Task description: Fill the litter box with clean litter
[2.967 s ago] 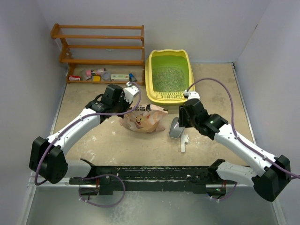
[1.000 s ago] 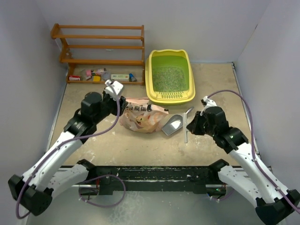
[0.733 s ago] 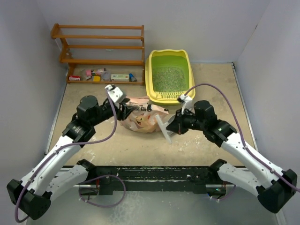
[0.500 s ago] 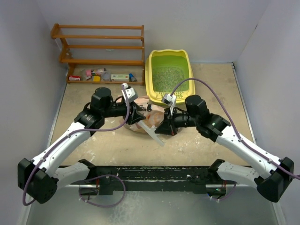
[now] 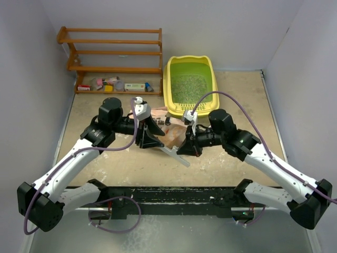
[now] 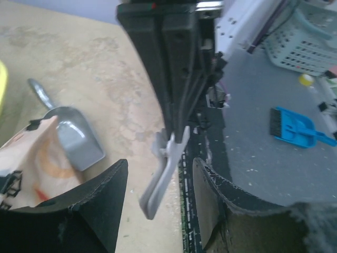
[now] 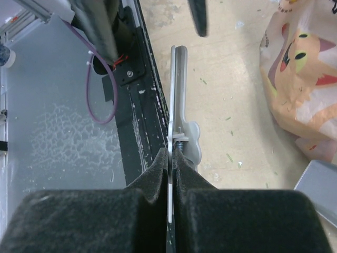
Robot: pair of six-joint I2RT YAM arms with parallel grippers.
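The yellow litter box (image 5: 190, 109) stands at the back, with pale clean litter (image 5: 188, 87) in its green basin. The printed litter bag (image 5: 169, 134) lies in front of it. My right gripper (image 5: 185, 147) is shut on a long grey clip (image 5: 176, 157) and holds it above the floor. In the right wrist view the pads (image 7: 158, 168) pinch the clip (image 7: 179, 89) near its spring. My left gripper (image 6: 160, 164) is open, its fingers either side of the clip's (image 6: 163, 174) free end without touching it. A grey scoop (image 6: 73, 134) lies beside the bag (image 6: 31, 158).
A wooden shelf rack (image 5: 113, 52) stands at the back left with small items (image 5: 113, 84) on its lowest level. Grey walls close in on both sides. The black base rail (image 5: 168, 195) runs along the near edge, with spilled granules scattered on the floor.
Both arms have swung in toward the middle. The right gripper carried the clip left from beside the scoop, and the left gripper came up around its free end.
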